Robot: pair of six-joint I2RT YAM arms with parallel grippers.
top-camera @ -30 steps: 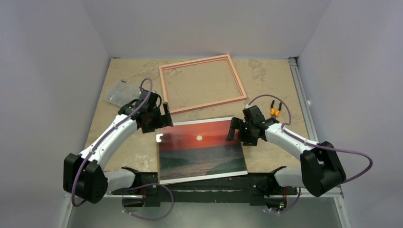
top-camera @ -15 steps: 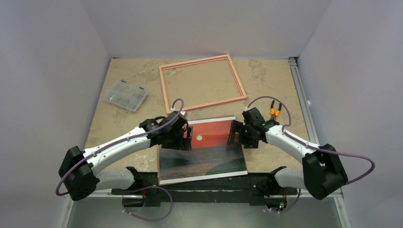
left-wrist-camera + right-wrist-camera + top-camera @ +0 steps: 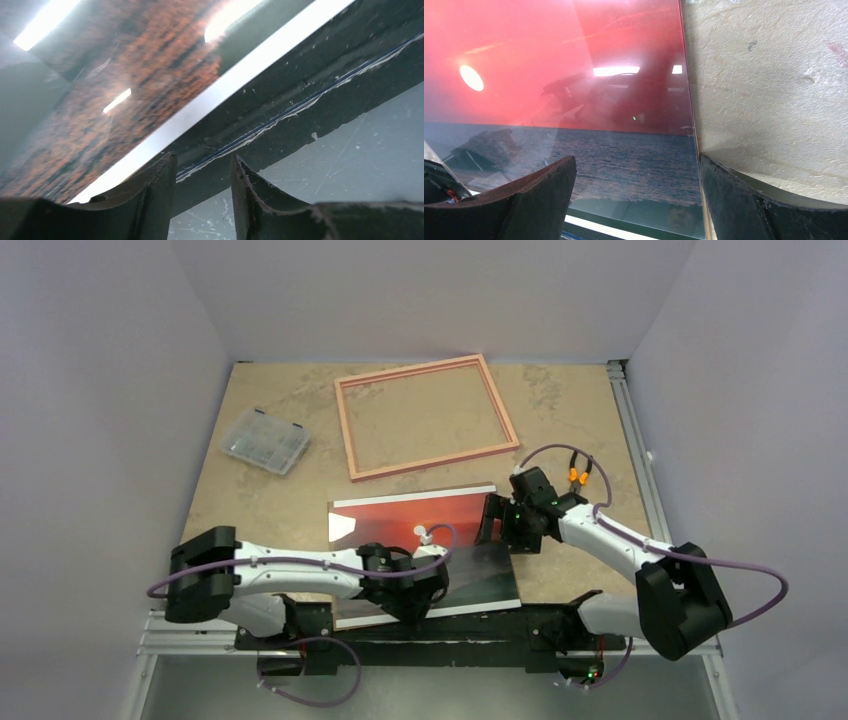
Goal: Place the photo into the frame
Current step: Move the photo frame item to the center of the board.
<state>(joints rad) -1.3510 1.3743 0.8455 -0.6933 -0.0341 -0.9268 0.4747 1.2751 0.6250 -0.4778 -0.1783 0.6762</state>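
Beige stone-patterned table (image 3: pixel 260 500) walled in by pale panels, seen from above. The photo (image 3: pixel 400 515), your reference here, lies face up at the near middle of the table. Its near white border reaches the black base rail, and it is not yet in the frame (image 3: pixel 346 430), which rests flat just beyond its far edge with a strip of bare table between them. Compared with a second ago, your left arm has swept from the photo's far-left corner across the print to its near edge. The left gripper (image 3: pixel 202 165) now points down at the white border. Its jaws have drawn in to a narrow gap, and nothing shows between them. This reads as an approach for pinching the near edge, with no grip made yet. The right gripper (image 3: pixel 635 160) has not shifted. It stands spread wide across the photo's right edge, one finger over the print and one over the table, holding nothing. The photo and frame lie where they were. A clear parts box (image 3: pixel 265 440) sits well to the photo's far left.
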